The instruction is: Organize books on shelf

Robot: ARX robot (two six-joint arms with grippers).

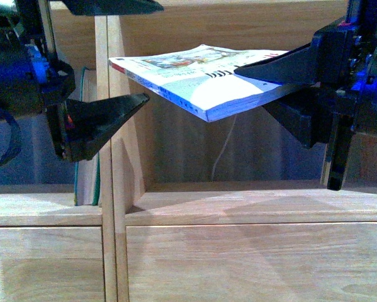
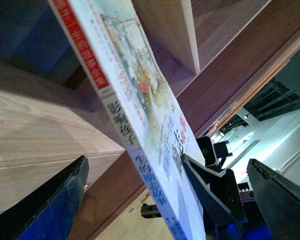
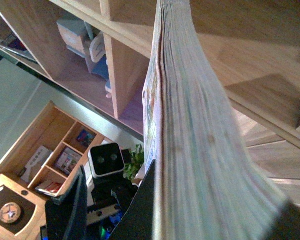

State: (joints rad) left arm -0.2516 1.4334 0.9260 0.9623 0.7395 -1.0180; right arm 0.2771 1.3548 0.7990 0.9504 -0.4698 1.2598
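The thin white paperback (image 1: 201, 78) lies flat in the air in front of a shelf compartment. My right gripper (image 1: 257, 88) is shut on its right end. The shelf (image 1: 238, 207) is light wood. A teal-green book (image 1: 87, 170) stands upright in the compartment to the left. My left gripper (image 1: 151, 53) is open at the paperback's left end, one finger below it, not touching. In the left wrist view the paperback (image 2: 134, 100) with its red-marked spine sits between my open left gripper (image 2: 167, 161) fingers. In the right wrist view its page edges (image 3: 200, 150) fill my right gripper (image 3: 215, 215).
Plain drawer fronts (image 1: 251, 264) run below the compartments. A vertical divider (image 1: 109, 157) separates the two compartments. A white cable (image 1: 223, 154) hangs at the back. A darker cabinet with a clock (image 3: 12, 212) and a plant (image 3: 135, 159) stand far off.
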